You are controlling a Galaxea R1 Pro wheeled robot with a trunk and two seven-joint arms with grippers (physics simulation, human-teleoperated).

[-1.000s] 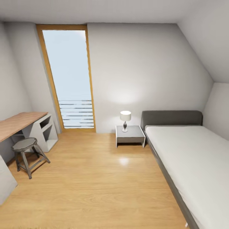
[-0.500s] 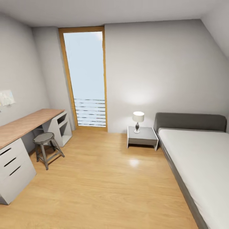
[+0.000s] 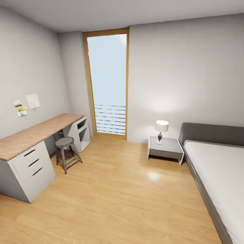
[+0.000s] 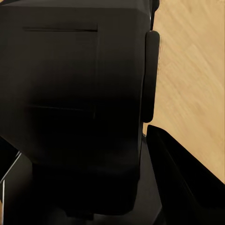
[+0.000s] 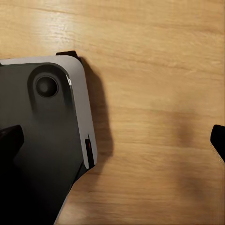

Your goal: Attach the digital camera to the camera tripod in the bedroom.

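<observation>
Bedroom floor point(image 3: 112, 196) lies bare before me, my right gripper point(image 5: 112, 136) spread and empty, left unclear, so I may overlook the tripod.

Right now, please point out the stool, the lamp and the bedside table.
stool point(image 3: 64, 142): head view, on its round seat.
lamp point(image 3: 161, 126): head view, on its white shade.
bedside table point(image 3: 168, 146): head view, on its bare grey top.

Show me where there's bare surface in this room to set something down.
The desk top looks bare along its length, from the drawers to the window end. The wood floor is open between the stool, nightstand and bed. The mattress is bare too. The nightstand is tighter: a lamp stands toward its back.
</observation>
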